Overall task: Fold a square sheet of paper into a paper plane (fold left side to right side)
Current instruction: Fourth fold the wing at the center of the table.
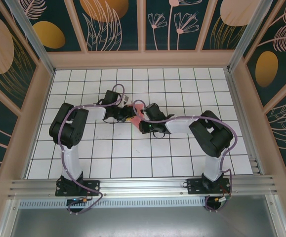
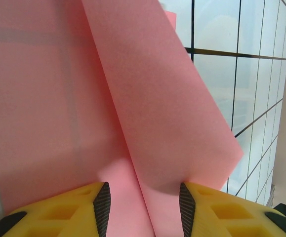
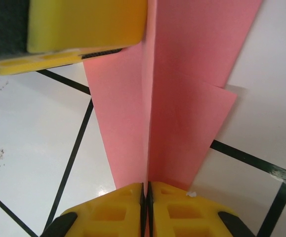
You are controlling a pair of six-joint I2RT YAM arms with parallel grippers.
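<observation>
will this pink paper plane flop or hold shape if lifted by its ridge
Probably floppy at the flaps: the paper plane is thin, and one flap already lifts loose. The creased ridge pinched in the right gripper likely stiffens it lengthwise. It seems light, so easily nudged.

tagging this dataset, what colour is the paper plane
Salmon pink, plain: the paper plane shows best in the left wrist view.

White gridded tabletop (image 1: pixel 182 163) (black lines) sits inside teal floral-patterned walls (image 1: pixel 118 24).
</observation>
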